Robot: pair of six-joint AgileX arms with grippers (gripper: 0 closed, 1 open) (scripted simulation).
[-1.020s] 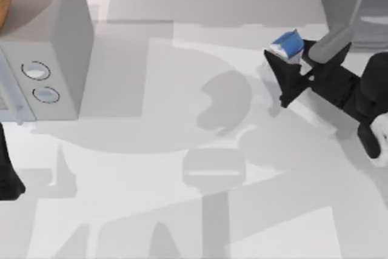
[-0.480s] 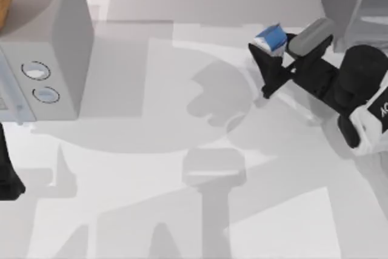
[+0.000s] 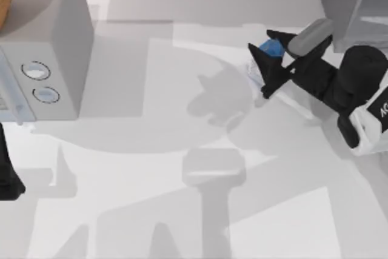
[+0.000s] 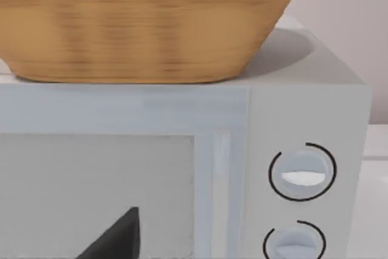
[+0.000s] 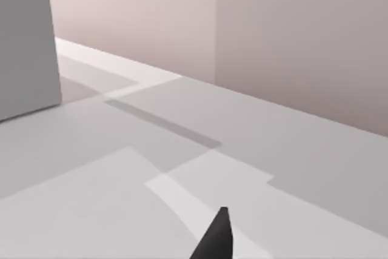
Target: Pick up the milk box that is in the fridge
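Out of the large dark-grey box-shaped fridge [image 3: 342,1] at the bench's [image 3: 151,222] 1 o'clock corner: small white milk box with the bright blue top [image 3: 270,47], now at about 2 o'clock over the bench, just off the cabinet's 8 o'clock side, between the jaws of the black right gripper [image 3: 267,62].

Carried clear of the fridge during the past second, toward 9 o'clock. Half a second ago riding high with the whole blue top on show; now sunk between the black jaws, a sliver of blue left, a pale patch beside it at 7 o'clock. Whether pinched or slipping loose: cannot tell.

Removal from the fridge seemingly done; a secure hold the open question.

Parked at the bench's 8 o'clock edge, the left gripper [image 4: 118,238], jaws' state unreadable, facing the lighter grey two-knob box [image 4: 303,174] under a tan wicker basket [image 4: 145,22].
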